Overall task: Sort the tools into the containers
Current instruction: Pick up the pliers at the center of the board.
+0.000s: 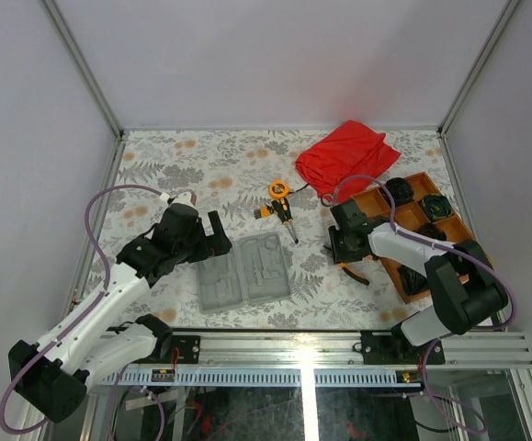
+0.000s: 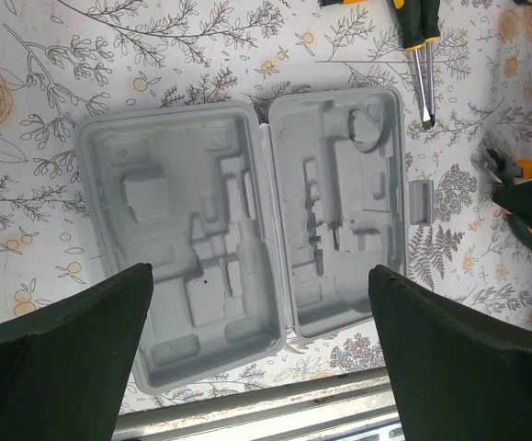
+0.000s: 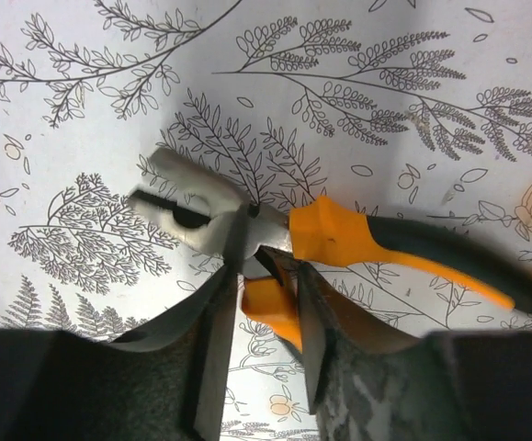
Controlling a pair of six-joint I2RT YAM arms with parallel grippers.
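Barely begun: no tool in either grey tray [image 2: 169,220], both lying bare directly beneath the fully released left claw [image 2: 258,271]. Left to sort: screwdriver [image 2: 417,55], tape measure [image 1: 278,190], pliers [image 3: 339,234]. Right claw [image 3: 258,262] straddling the pliers' pivot, low over the counter [image 3: 385,92]; cannot tell if clamped. Long axis crosswise to that claw: steel nose leftward in its wrist view, handles rightward.

Floral-clothed table [image 1: 183,156] between pale walls [image 1: 275,55].
Stood framed by aluminium posts [image 1: 82,64]; seemed lit from overhead.
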